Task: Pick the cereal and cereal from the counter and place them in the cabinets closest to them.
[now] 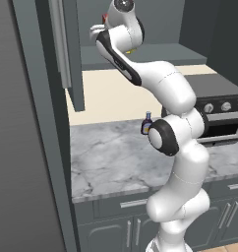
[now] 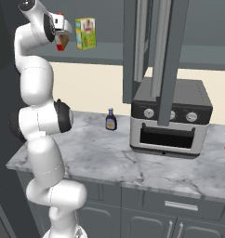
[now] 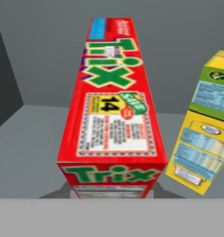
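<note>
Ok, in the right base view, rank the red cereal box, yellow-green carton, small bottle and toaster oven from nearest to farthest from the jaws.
1. Red cereal box, in the gripper, on the cabinet shelf.
2. Yellow-green carton, beside it on the shelf.
3. Small bottle, below on the counter.
4. Toaster oven, farther right.

From behind the arm on its left, one base camera looks forward and down over the marble counter (image 1: 106,157), with the arm rising at lower right. The other stands behind on the right, arm at lower left. Both share the small bottle (image 1: 147,124) at the wall. The hand camera sits very close to the cereal box (image 3: 115,115), yellow-green carton (image 3: 202,129) at right.
</note>
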